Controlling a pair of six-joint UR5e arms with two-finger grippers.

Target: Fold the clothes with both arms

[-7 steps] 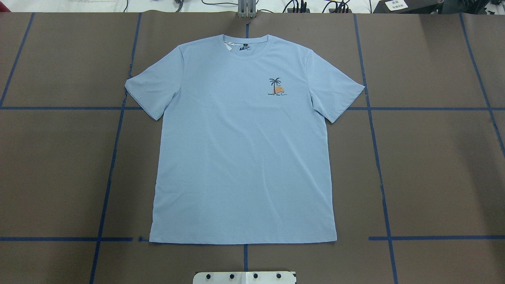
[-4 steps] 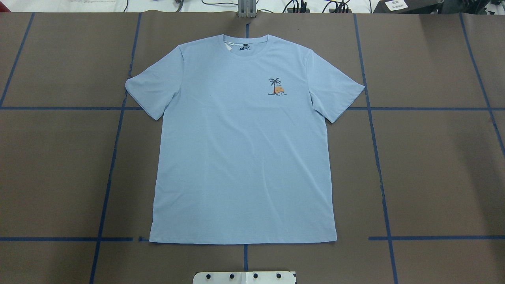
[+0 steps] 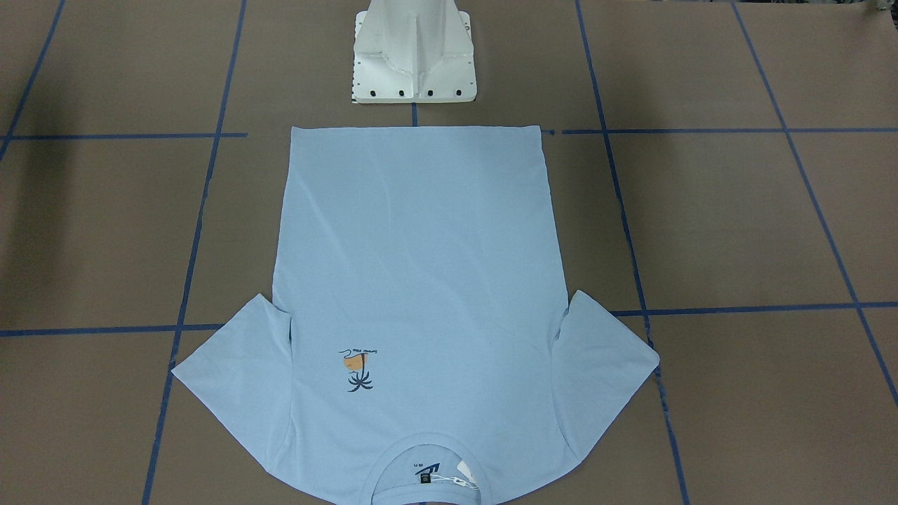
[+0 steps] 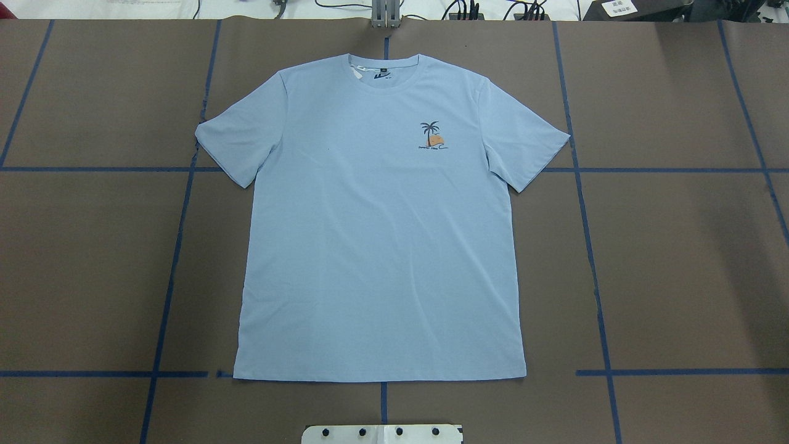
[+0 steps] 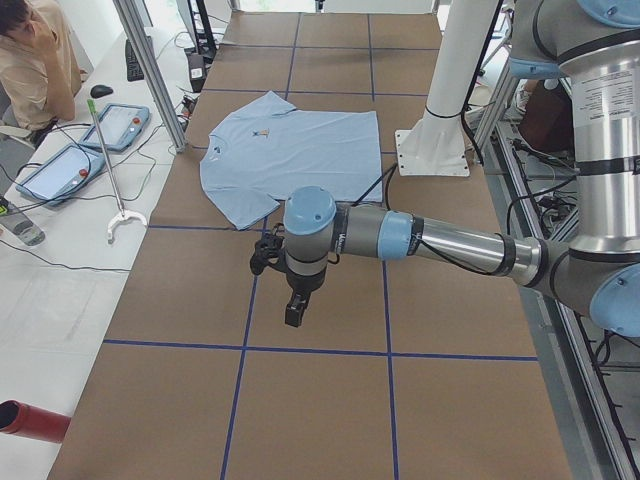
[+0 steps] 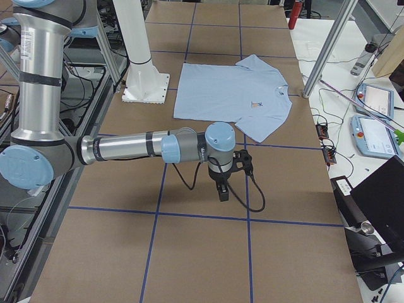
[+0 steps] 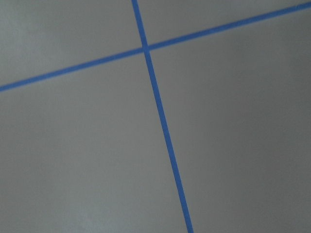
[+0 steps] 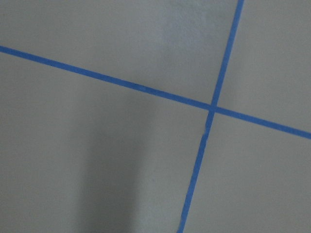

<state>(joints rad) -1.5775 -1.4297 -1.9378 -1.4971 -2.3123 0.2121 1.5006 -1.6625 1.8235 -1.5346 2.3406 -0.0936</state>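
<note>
Folding is not yet starting: the T-shirt (image 4: 379, 246) is lying flat on the table (image 4: 678, 277), collar (image 4: 383, 61) at 12 o'clock, while my left hand (image 5: 292, 312) and right hand (image 6: 223, 191) are hovering well apart from it at 9 and 3 o'clock, open or closed I cannot tell, and next I am likely needing to reach its edges.

1. A light blue short-sleeved T-shirt (image 4: 376, 259) lies flat and face up, sleeves spread, its hem near the white pedestal base (image 3: 414, 63) and its collar far from it.
2. A small orange-and-navy palm print (image 4: 431, 135) sits on its chest.
3. The left arm (image 5: 460, 245) and the right arm (image 6: 126, 148) stretch out level on either side of the base, clear of the shirt.
</note>
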